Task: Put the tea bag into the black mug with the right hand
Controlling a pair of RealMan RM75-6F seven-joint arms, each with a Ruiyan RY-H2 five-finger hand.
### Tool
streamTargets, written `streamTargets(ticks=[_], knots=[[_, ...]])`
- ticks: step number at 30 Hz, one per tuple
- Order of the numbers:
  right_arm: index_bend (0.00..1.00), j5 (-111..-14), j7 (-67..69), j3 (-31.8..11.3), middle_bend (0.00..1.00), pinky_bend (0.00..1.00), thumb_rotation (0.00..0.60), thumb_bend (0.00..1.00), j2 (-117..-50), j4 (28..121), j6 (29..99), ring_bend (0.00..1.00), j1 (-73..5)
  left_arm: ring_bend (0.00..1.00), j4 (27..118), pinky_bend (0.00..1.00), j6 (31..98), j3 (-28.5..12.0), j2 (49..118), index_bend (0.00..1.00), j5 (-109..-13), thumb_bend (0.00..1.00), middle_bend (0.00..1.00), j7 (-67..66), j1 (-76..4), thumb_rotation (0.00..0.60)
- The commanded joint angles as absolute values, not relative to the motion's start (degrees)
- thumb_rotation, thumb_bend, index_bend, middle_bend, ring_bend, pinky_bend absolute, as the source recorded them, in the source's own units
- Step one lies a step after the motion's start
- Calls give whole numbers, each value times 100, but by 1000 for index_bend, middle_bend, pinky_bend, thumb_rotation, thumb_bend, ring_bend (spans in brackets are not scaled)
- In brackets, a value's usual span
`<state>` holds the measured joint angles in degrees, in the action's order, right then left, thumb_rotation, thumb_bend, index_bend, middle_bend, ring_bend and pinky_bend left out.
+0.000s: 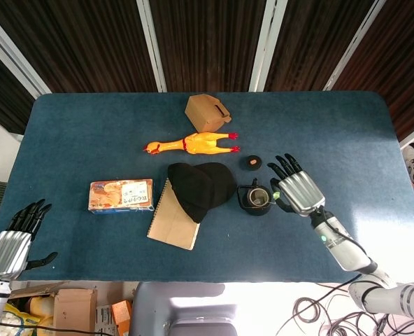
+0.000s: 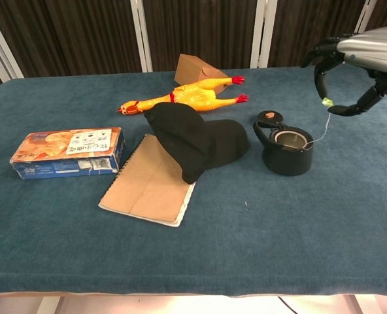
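The black mug stands right of the middle of the blue table. The tea bag lies inside it, showing only as a pale patch. Its string runs slack over the mug's right rim up to a green tag. My right hand hovers just right of the mug and above it, pinching the tag between thumb and a finger, the other fingers spread. My left hand hangs open over the table's near left corner.
A black cap lies just left of the mug, partly on a brown notebook. A small black lid sits behind the mug. Further back are a rubber chicken and a cardboard box. A snack box lies at the left.
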<state>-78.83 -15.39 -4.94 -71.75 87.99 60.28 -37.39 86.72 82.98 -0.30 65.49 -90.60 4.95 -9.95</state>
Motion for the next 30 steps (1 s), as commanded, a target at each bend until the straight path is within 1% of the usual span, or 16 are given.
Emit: streamTargets(ticks=[1,5,8,11,14,17,20,23,26,30], knots=[[548,-8296,-1292,-223,140,0,600,263,-7170,8641,6263,0,-3508,0,8671,120,8288,-32,6548,18,-9053,56,10,502,-998,600],[509,-8503,-1261,-57,140,0,600,263,-7175,8523,6368,0,-3365,0,8676,120,8261,-29,6551,18,-9056,55,10,494,-1011,600],[445,-8572,-1261,29,139,0,600,263,-7210,8443,6380,0,-3281,0,8679,120,8258,-23,6560,17,-9064,56,10,478,-1012,600],[356,-8618,-1270,119,138,0,600,263,-7244,8363,6339,0,-3214,0,8682,120,8258,-22,6562,18,-9061,55,10,474,-1009,600],[288,-8633,-1248,188,137,0,600,263,-7237,8368,6254,0,-3172,0,8682,120,8251,-23,6562,18,-9057,55,10,474,-1012,600],[251,-8660,-1229,217,132,0,600,263,-7177,8462,6265,0,-3117,0,8682,120,8262,-22,6561,18,-9064,56,10,469,-1008,600],[221,-8691,-1228,201,118,0,600,263,-6994,8736,6573,0,-2934,0,8686,120,8289,-21,6556,17,-9074,55,10,462,-996,600],[150,-8486,-1453,224,78,0,600,262,-6583,9350,6968,0,-2575,0,8708,120,8294,-12,6544,17,-9058,56,10,407,-976,600],[103,-8291,-1658,283,36,0,600,262,-6232,9949,7604,0,-2057,0,8782,120,8253,13,6514,17,-9025,55,10,320,-960,600],[67,-8252,-1454,368,16,0,600,262,-6187,10014,8558,0,-1309,0,8847,120,8297,26,6511,18,-9055,56,10,209,-935,600]])
